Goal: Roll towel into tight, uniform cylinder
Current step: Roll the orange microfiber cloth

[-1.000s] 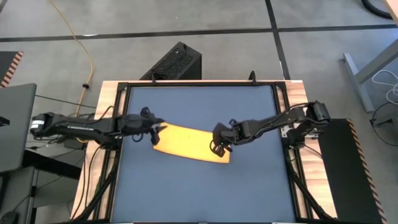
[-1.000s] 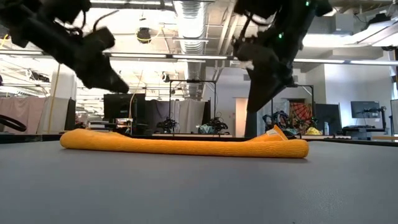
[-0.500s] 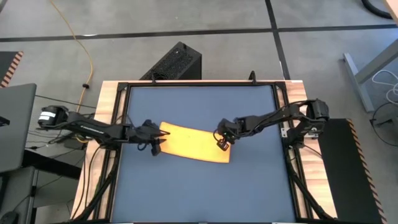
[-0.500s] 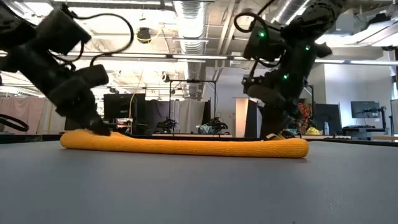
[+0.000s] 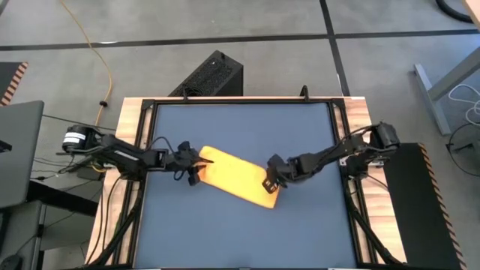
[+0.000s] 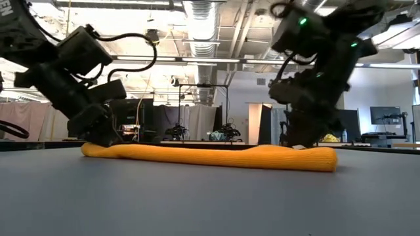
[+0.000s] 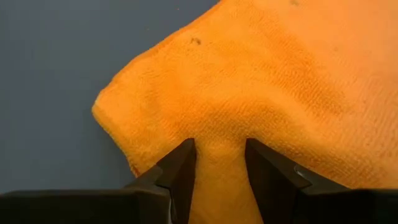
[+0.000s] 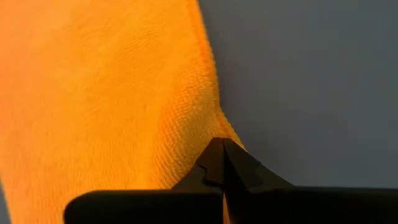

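Soft terry towel [image 5: 234, 177] folded into flat strip on dark blue surface [image 5: 240, 225], long axis diagonal, right end pinched by right fingers, left fingers [image 7: 180, 171] part open on left end.

We see a grey concrete floor [image 5: 247, 19] crossed by dark seams; a yellow cable [image 5: 96, 46] trailing over it; a black perforated box [image 5: 210, 75] behind the table; overhead, silver ducting [image 6: 203, 16] and strip lights [image 6: 216, 60]; monitors [image 6: 385, 115] on far desks.
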Robot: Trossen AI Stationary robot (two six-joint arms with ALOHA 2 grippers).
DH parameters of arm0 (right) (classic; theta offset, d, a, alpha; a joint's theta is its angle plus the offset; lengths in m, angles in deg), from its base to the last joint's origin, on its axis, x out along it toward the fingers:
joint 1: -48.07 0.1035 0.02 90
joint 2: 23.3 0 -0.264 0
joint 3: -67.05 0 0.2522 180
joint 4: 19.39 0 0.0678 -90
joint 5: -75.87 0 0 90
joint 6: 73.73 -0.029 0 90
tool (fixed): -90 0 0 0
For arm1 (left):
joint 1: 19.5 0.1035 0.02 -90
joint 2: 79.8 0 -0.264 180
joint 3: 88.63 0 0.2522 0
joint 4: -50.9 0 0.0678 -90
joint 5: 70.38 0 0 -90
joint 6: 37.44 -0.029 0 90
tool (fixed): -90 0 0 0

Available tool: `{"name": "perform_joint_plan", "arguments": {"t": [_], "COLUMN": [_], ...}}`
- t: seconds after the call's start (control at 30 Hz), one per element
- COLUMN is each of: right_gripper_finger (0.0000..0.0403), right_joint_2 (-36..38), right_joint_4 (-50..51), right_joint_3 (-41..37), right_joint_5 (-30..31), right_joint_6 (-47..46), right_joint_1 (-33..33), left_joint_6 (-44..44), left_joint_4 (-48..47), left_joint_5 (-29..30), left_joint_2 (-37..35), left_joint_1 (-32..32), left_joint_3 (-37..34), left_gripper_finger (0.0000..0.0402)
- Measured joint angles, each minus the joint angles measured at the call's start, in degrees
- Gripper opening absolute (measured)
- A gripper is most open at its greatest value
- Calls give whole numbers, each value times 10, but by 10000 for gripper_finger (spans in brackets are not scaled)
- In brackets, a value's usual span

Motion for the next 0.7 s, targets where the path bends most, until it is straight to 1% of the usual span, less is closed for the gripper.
{"name": "perform_joint_plan", "arguments": {"t": [0.13, 0.23, 0.3, 0.37, 0.47, 0.57, 0.63, 0.7], "right_gripper_finger": [17, 17, 17, 17, 17, 17, 17, 17], "right_joint_2": [-1, -1, -2, -2, -2, 4, 12, 19], "right_joint_4": [-7, -10, -23, -51, -95, -112, -97, -80], "right_joint_3": [-1, -1, -2, -2, -2, 3, 13, 17], "right_joint_5": [19, 41, 71, 110, 168, 187, 193, 196], "right_joint_6": [-83, -161, -199, -216, -191, -159, -130, -98], "right_joint_1": [54, 94, 120, 144, 171, 176, 170, 156], "left_joint_6": [-106, -161, -188, -209, -233, -238, -218, -183], "left_joint_4": [-24, -62, -76, -86, -84, -89, -89, -80], "left_joint_5": [-1, 24, 32, 34, 35, 29, -8, -92], "left_joint_2": [-3, -3, -2, -2, -2, -12, -27, -44], "left_joint_1": [15, 29, 42, 56, 75, 86, 87, 84], "left_joint_3": [38, 77, 102, 121, 147, 170, 182, 181], "left_gripper_finger": [132, 132, 132, 132, 132, 132, 132, 132]}}
